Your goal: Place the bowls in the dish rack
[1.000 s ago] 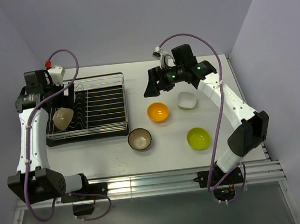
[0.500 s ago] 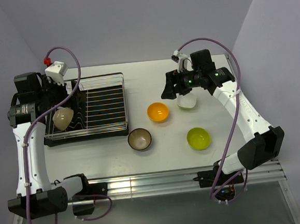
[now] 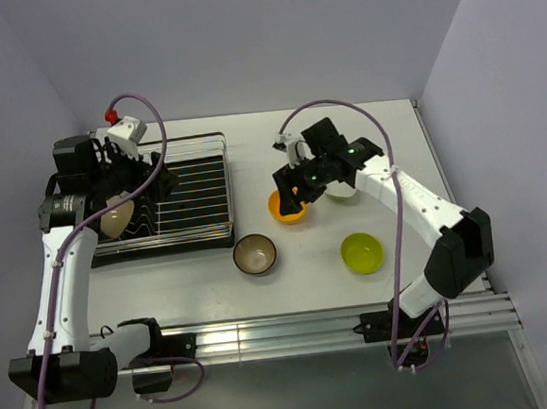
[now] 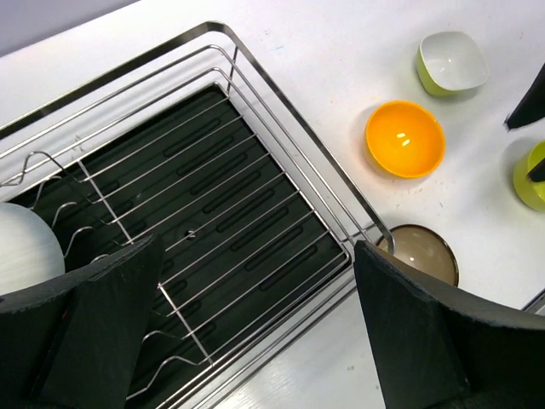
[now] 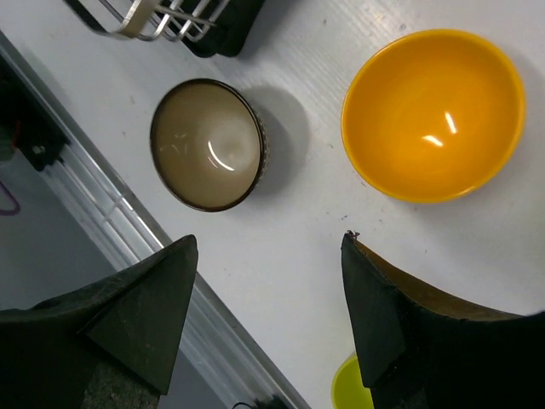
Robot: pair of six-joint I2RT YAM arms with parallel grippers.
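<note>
The chrome wire dish rack [image 3: 190, 173] on its black tray stands at the left, and one white bowl [image 3: 116, 220] stands on edge in its left end. My left gripper [image 3: 154, 179] is open and empty above the rack [image 4: 213, 196]; the racked white bowl [image 4: 24, 249] shows at the left edge of its wrist view. My right gripper [image 3: 287, 184] is open and empty, moving well above the orange bowl [image 3: 290, 211], which also shows in the right wrist view [image 5: 434, 115]. The black bowl with a brownish inside [image 3: 255, 253] and the lime bowl [image 3: 362, 252] sit nearer the front. The second white bowl [image 3: 342, 192] is partly hidden behind my right arm.
The rack's right rim [image 4: 341, 192] runs close to the orange bowl [image 4: 404, 138] and the black bowl [image 4: 421, 251]. The table's front edge with its aluminium rail [image 3: 293, 331] lies just beyond the black bowl [image 5: 207, 145]. A rack corner [image 5: 162, 21] shows at the top of the right wrist view.
My right gripper has come nearer and lower, from behind the orange bowl to over it. My left gripper has moved right over the rack. The bowls have not moved.
</note>
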